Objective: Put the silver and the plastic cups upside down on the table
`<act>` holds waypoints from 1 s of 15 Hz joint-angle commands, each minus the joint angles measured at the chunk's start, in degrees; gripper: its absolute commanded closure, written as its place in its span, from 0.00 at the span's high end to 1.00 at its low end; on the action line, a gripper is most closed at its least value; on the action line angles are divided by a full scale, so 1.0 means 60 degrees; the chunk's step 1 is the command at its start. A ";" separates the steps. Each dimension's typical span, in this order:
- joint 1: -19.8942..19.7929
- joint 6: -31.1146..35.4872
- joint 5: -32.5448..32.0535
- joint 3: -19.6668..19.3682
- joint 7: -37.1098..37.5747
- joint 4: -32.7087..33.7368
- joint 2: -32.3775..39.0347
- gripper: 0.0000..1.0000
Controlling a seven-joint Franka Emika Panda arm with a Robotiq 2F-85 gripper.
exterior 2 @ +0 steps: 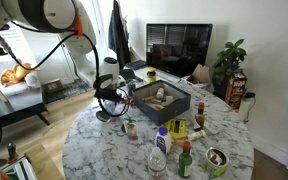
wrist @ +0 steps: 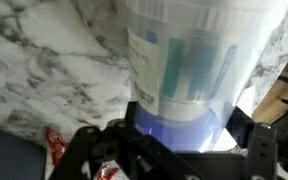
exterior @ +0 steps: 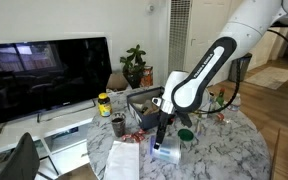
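Plastic cup (wrist: 179,70): likely light, thin-walled, slippery, crushable. Jaws straddle its sides above tabletop (wrist: 44,50); clamped. Grip mid-wall, gently.

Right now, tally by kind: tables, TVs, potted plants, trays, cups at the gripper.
Table: 1
TV: 1
Potted plant: 1
Tray: 1
Cup at the gripper: 1
Total: 5

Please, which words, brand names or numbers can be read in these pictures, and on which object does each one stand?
No text is readable.
Printed label on the plastic cup: too blurred to read.
Labels on the bottles: too small to read.
Label on the yellow jar: too small to read.
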 commanded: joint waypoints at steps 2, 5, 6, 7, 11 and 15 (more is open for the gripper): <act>-0.2545 0.1074 0.0143 0.2333 -0.1317 -0.0856 0.0511 0.61; -0.3802 0.1918 -0.0264 0.3415 -0.1624 -0.1262 0.1208 0.61; -0.4065 0.2333 -0.0504 0.3566 -0.1601 -0.1466 0.1471 0.61; -0.4243 0.2817 -0.0810 0.3647 -0.1512 -0.1594 0.1710 0.61; -0.4793 0.4514 -0.2801 0.3669 -0.0779 -0.2088 0.2647 0.61; -0.5141 0.5729 -0.4926 0.3440 0.0311 -0.2495 0.3076 0.61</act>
